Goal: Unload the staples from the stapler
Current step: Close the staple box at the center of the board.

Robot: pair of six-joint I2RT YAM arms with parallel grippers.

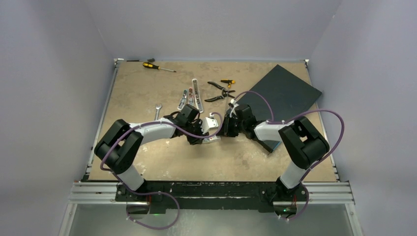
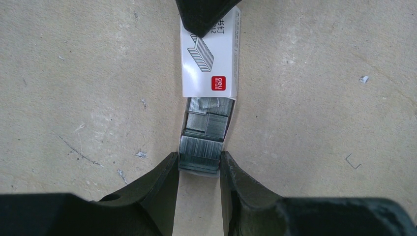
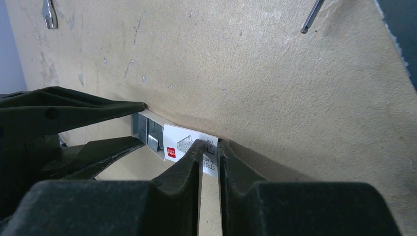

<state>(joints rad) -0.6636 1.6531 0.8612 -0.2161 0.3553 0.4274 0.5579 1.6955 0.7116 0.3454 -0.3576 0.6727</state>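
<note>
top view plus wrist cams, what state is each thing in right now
staple box, slid partly open, tray sticking out of its sleeve
staples, strips lying loose in the exposed tray
left gripper, shut on the staple box at its tray end
right gripper, shut on the staple box at its sleeve end
pliers, lying flat, handles spread
screwdriver, lying flat
wrench, lying flat

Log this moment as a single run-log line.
left claw: shut on staple tray | right claw: shut on box sleeve | state: half open, staples showing
</note>
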